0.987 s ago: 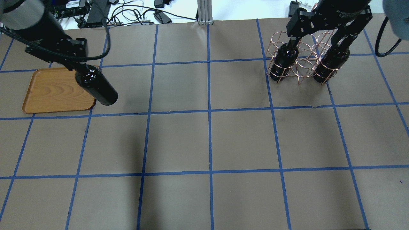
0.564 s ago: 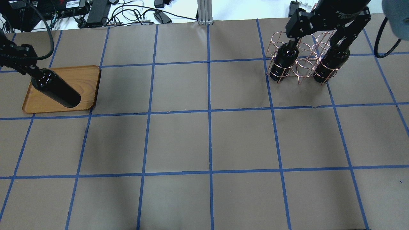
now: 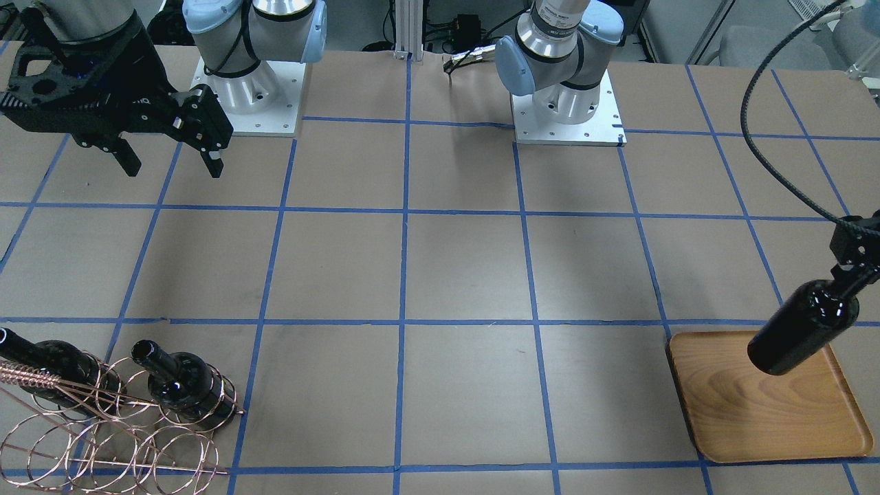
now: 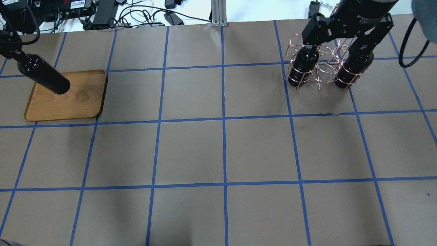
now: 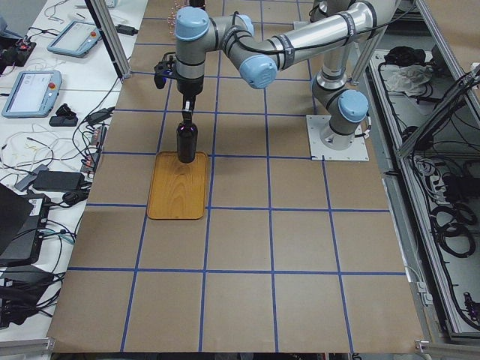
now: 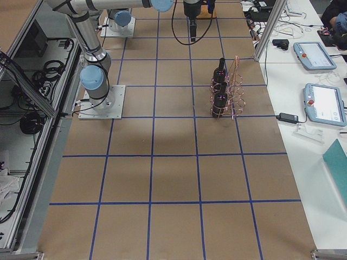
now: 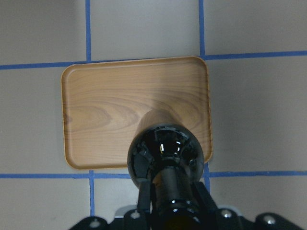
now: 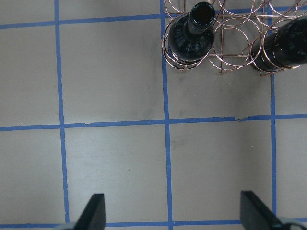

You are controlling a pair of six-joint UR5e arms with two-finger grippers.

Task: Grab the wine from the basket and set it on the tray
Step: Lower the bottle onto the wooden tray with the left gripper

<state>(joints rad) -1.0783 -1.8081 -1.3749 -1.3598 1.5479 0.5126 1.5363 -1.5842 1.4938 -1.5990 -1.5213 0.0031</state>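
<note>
Where the wine [image 3: 804,326] hangs: upright, over the tray [image 3: 756,419].
Left end effector [image 3: 852,275]: clamped on the wine's neck.
Right end effector [image 3: 173,167]: apart, empty, raised near basket [image 3: 103,440].
Basket: 2 bottles [image 3: 182,385] inside.

Wine [image 3: 801,337] upright over tray [image 3: 756,423] edge; basket [image 3: 117,447] well apart.

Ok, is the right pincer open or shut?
Open: in its wrist view the right pincer shows fingers wide apart, nothing between them.

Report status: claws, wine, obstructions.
Left claw shut on wine, above tray. Right claw open, holding nothing. Nothing seen between wine and tray.
</note>
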